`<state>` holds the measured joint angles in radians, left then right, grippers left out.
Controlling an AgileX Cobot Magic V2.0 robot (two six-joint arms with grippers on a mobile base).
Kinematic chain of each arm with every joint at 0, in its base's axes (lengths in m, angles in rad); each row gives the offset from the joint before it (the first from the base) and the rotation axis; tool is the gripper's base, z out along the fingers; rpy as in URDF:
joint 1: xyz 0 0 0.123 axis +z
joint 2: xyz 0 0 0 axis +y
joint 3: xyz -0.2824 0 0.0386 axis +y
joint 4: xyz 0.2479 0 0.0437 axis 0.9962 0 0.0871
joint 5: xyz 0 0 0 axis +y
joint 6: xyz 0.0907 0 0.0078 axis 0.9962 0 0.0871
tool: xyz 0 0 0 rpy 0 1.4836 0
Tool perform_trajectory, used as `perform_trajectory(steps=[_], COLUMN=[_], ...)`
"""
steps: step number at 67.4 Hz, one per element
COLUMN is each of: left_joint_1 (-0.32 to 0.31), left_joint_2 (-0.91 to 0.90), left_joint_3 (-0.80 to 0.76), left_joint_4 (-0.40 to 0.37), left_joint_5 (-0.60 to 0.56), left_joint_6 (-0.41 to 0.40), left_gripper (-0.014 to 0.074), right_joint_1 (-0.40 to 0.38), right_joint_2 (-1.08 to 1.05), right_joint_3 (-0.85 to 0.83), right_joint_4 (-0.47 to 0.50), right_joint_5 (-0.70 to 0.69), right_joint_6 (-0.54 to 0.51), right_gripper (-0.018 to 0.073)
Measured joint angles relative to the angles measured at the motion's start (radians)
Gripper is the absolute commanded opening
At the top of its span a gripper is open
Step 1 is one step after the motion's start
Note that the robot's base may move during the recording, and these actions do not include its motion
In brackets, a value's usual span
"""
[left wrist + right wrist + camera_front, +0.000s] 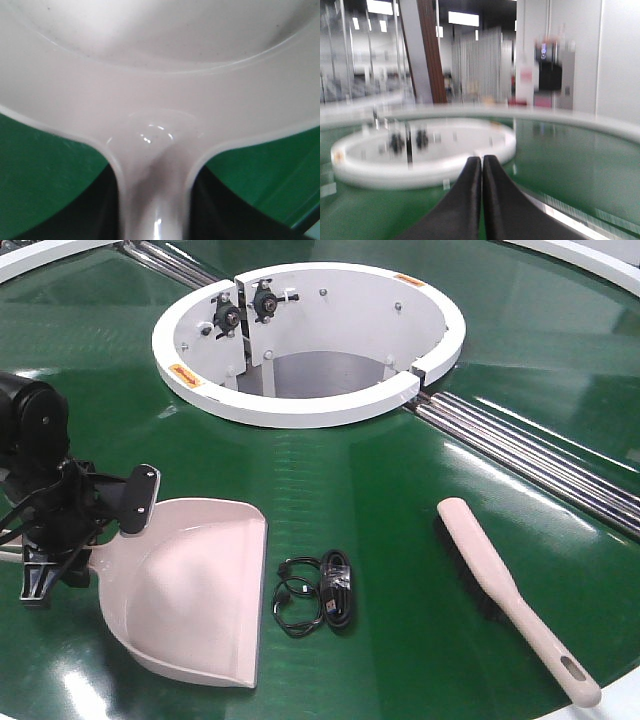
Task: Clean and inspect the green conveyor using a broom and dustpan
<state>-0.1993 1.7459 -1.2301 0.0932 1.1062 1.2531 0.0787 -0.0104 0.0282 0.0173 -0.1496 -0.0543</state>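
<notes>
Glossy dark-green circular conveyor belt point(400, 490) carries the wide beige plastic dustpan point(190, 590) and, well apart, the narrow beige plastic broom point(500, 585). My left gripper point(88, 540) grips the dustpan handle point(155, 200). My right gripper point(482, 167) is clenched, empty.

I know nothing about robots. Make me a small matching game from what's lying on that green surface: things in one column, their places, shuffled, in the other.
Things:
1. dustpan
2. broom
3. black cable bundle
4. white ring hub

Places on the green conveyor, seen from the front view:
A. far middle
B. near right, lying slantwise
C. near left
D. between the two beige tools

Pairs: 1-C, 2-B, 3-D, 4-A.
</notes>
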Motion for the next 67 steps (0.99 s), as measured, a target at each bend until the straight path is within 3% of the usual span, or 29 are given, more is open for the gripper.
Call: perform_trajectory(steps=[7, 14, 34, 56, 67], left_joint_1=[0.000, 0.000, 0.000, 0.000, 0.000], left_joint_2=[0.000, 0.000, 0.000, 0.000, 0.000], left_joint_3=[0.000, 0.000, 0.000, 0.000, 0.000], left_joint_4=[-0.001, -0.001, -0.001, -0.001, -0.001], left_joint_5=[0.000, 0.000, 0.000, 0.000, 0.000], left_joint_6=[0.000, 0.000, 0.000, 0.000, 0.000], left_gripper=[-0.0006, -0.0006, -0.0006, -0.0006, -0.0007], right_joint_1=[0.000, 0.000, 0.000, 0.000, 0.000], right_joint_2=[0.001, 0.045, 0.346, 0.528, 0.611], right_joint_3=[-0.042, -0.147, -0.449, -0.480, -0.525], right_joint_4=[0.016, 0.021, 0.044, 0.056, 0.063], right_joint_5=[-0.040, 0.004, 0.426, 0.516, 0.647], right_joint_6=[0.027, 0.046, 0.063, 0.073, 0.054], right_gripper=[-0.0010, -0.0010, -0.0010, 0.0001, 0.0084])
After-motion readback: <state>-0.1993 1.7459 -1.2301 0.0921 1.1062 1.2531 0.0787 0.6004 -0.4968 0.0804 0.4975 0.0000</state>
